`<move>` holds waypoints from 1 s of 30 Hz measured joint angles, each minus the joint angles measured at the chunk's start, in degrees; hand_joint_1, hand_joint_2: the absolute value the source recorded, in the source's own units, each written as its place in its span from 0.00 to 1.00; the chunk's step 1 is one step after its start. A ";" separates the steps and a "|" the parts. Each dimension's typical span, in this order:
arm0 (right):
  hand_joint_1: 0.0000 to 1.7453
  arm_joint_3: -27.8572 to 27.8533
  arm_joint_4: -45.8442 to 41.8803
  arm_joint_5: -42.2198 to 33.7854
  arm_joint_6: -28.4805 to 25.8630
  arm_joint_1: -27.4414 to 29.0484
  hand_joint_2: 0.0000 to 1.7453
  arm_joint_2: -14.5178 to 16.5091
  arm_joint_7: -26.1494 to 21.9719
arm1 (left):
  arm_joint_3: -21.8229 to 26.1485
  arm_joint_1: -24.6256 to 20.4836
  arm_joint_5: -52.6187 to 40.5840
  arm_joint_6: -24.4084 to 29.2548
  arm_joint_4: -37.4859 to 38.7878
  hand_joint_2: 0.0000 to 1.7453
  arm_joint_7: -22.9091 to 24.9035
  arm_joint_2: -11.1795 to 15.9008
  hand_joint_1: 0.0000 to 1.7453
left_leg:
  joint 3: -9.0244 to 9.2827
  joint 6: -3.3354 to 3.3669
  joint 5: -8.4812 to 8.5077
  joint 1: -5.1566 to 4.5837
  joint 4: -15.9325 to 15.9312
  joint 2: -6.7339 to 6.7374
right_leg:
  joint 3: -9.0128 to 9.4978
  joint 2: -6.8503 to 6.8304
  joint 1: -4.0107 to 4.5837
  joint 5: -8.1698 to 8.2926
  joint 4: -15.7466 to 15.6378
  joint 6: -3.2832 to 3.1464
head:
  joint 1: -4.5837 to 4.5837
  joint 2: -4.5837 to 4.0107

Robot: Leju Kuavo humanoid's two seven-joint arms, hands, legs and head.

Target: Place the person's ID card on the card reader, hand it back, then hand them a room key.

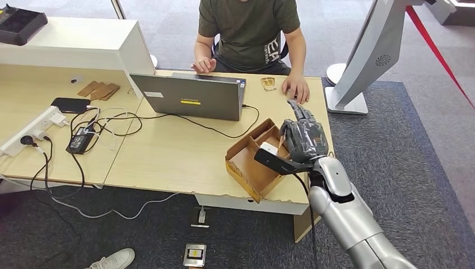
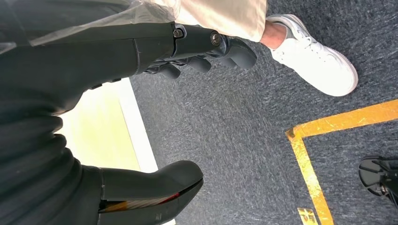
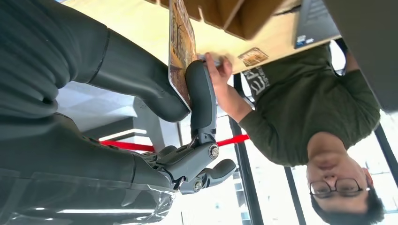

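I stood at what looked like a hotel or office reception desk. The pale wooden surface (image 1: 168, 154) carried a grey laptop (image 1: 190, 96), a power strip (image 1: 31, 130) with tangled cables, and a cardboard tray (image 1: 255, 162). A person (image 1: 249, 33) sat opposite me, grey carpet (image 1: 392, 168) covered the floor, and a white kiosk stand (image 1: 369, 56) rose beside the desk.

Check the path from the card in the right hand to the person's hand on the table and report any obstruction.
Nothing visible blocks it. The right hand pinches the card above the cardboard box, and bare table lies between there and the person's hand. The laptop sits off to the side.
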 joint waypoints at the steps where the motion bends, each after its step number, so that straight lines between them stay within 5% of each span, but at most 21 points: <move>1: 1.00 -0.03 0.44 -1.45 -0.28 -0.73 1.00 0.05 -0.55 | 0.00 0.00 -0.02 0.00 0.00 1.00 -0.04 0.00 0.00 | 0.00 0.00 0.00 0.00 0.00 0.00 | 0.00 0.00 0.00 0.00 0.00 0.00 | 0.00 0.00; 12: 1.00 -1.64 6.23 -7.98 -1.74 -8.30 1.00 0.42 -2.37 | -0.02 0.00 -0.04 0.00 0.04 1.00 0.01 -0.05 0.00 | 0.00 0.00 0.00 0.00 0.01 0.00 | 0.00 0.00 0.00 0.00 -0.01 0.00 | 0.00 0.00; 30: 1.00 -2.39 9.75 -7.91 -1.23 -8.89 1.00 0.70 -2.58 | -0.02 -0.01 -0.05 0.00 0.04 1.00 0.11 -0.09 0.00 | 0.00 0.00 0.00 0.00 0.01 -0.01 | 0.00 0.00 0.00 0.00 0.00 0.00 | 0.00 0.00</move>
